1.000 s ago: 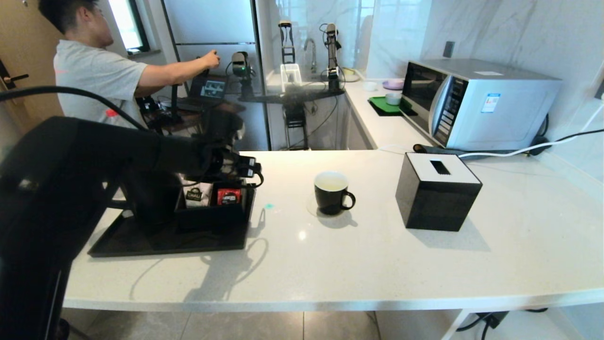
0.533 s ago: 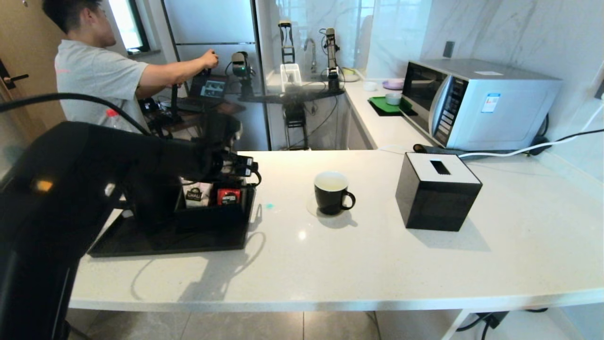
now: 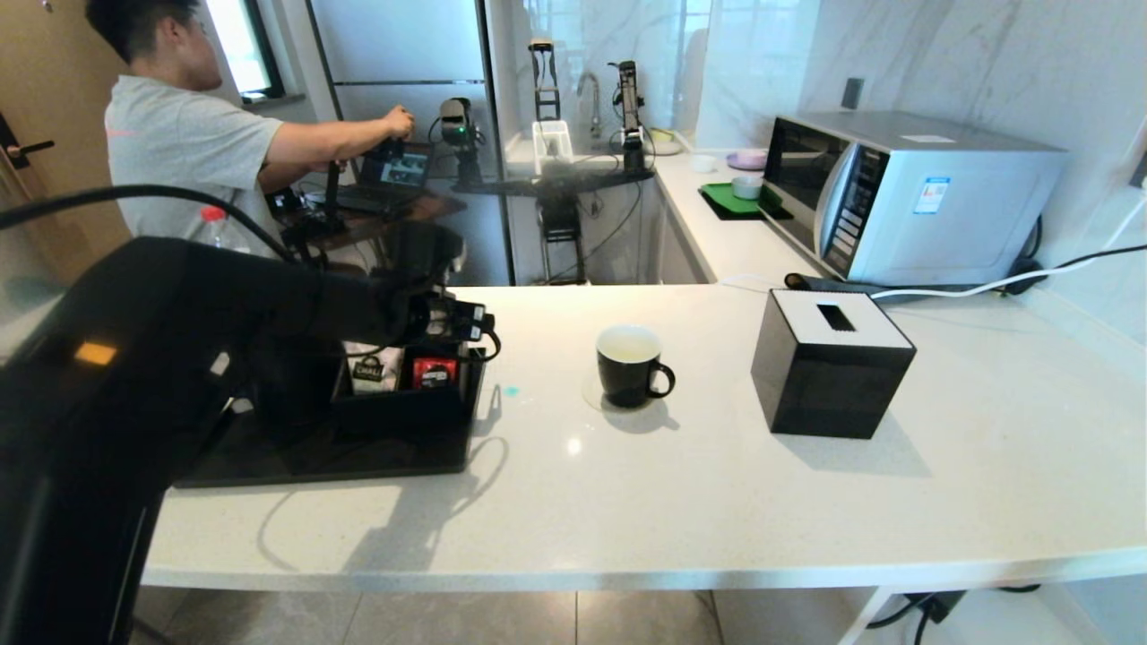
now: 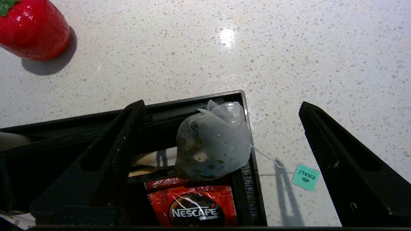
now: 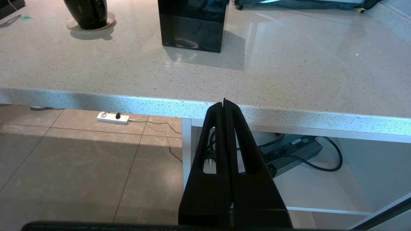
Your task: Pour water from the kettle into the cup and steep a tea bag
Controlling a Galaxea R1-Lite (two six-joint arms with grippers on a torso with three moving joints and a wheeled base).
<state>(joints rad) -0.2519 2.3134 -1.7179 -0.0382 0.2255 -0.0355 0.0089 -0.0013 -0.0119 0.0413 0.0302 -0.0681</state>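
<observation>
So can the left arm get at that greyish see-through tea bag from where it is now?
Probably yes. The left end effector hangs open right over the greyish see-through tea bag, which sits atop the black organiser box with nothing covering it.

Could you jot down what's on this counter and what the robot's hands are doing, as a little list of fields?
Left hand: open, over the black box on the tray, one finger on each side of the tea bag
Tea bag: lies on the box's corner, string and green tag out on the counter
Red packet: in the box, beside the bag
Cup: mid-counter, pale liquid inside
Tissue box: apart from the cup, on its handle side
Right hand: shut, parked in front of the counter, off its front edge
</observation>
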